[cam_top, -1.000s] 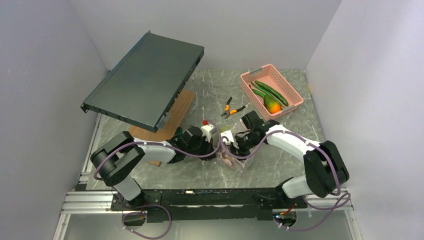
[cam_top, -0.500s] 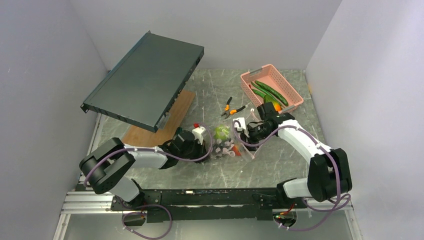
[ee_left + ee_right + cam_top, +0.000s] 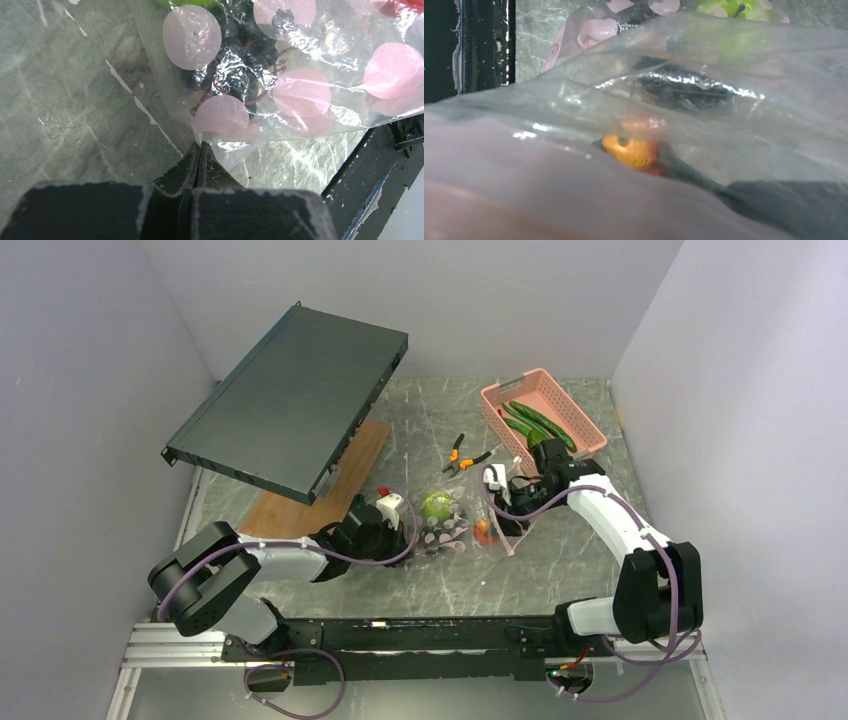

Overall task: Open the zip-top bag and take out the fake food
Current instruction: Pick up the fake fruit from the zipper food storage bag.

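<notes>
Overhead, the zip-top bag [image 3: 455, 532] lies on the surface [image 3: 560, 560] with a green apple [image 3: 436, 505] inside it. From the left wrist, the left fingers [image 3: 182, 167] are clamped on the bag's corner, and dark grapes [image 3: 235, 75] sit inside the bag. From the right wrist, bag plastic veils the right fingers [image 3: 774, 202], so I cannot tell their grip. An orange piece [image 3: 631, 150] sits inside the bag.

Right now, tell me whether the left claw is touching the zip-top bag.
Touching. The left wrist view shows the left claw shut on an edge of the zip-top bag.
</notes>
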Action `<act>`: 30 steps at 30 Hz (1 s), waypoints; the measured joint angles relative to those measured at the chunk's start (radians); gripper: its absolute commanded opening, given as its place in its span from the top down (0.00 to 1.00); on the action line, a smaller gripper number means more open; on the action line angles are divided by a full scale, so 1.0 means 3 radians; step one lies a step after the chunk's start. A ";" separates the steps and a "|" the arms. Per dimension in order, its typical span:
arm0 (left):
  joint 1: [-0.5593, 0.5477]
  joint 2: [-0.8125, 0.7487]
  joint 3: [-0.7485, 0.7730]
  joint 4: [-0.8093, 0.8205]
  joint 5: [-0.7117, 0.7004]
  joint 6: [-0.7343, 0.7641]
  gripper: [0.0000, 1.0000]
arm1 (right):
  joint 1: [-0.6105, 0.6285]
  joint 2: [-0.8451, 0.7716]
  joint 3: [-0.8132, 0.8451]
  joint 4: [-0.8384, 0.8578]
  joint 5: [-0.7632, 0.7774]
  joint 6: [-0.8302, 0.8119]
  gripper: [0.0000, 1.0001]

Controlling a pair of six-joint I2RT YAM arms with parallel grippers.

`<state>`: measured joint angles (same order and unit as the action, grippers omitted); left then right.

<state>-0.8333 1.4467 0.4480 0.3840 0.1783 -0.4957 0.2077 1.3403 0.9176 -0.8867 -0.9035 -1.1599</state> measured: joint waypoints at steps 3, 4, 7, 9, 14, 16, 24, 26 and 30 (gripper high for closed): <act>0.0011 -0.0025 -0.0025 -0.0001 -0.0015 -0.0004 1.00 | -0.0074 0.0000 0.0039 -0.0102 -0.0056 -0.0074 0.99; 0.0013 -0.0034 -0.0036 0.0001 -0.0025 -0.0009 1.00 | -0.0102 0.0000 0.0053 -0.0137 -0.0072 -0.0100 0.99; 0.0024 -0.0060 -0.0065 0.0000 -0.0045 -0.0023 1.00 | -0.0187 0.0000 0.0088 -0.0231 -0.0117 -0.0164 0.99; 0.0032 -0.0079 -0.0083 0.0000 -0.0058 -0.0024 1.00 | -0.0235 -0.0001 0.0111 -0.0272 -0.0156 -0.0179 0.99; 0.0041 -0.0106 -0.0112 0.0004 -0.0062 -0.0048 1.00 | -0.0395 -0.0067 0.0158 -0.0378 -0.0263 -0.0210 0.99; 0.0043 -0.0111 -0.0120 0.0003 -0.0064 -0.0058 1.00 | -0.0463 -0.0097 0.0184 -0.0421 -0.0319 -0.0238 0.99; 0.0050 -0.0212 -0.0179 -0.0024 -0.0139 -0.0075 1.00 | -0.0746 -0.0112 0.0296 -0.0696 -0.0482 -0.0445 0.99; 0.0052 -0.0239 -0.0201 -0.0025 -0.0158 -0.0076 1.00 | -0.0839 -0.0112 0.0328 -0.0760 -0.0514 -0.0484 0.99; 0.0052 -0.0272 -0.0224 -0.0028 -0.0189 -0.0079 1.00 | -0.0982 -0.0112 0.0366 -0.0820 -0.0575 -0.0502 0.99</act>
<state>-0.8177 1.3651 0.3809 0.3756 0.1215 -0.5194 -0.0868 1.3067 1.0275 -1.1328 -1.0760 -1.3106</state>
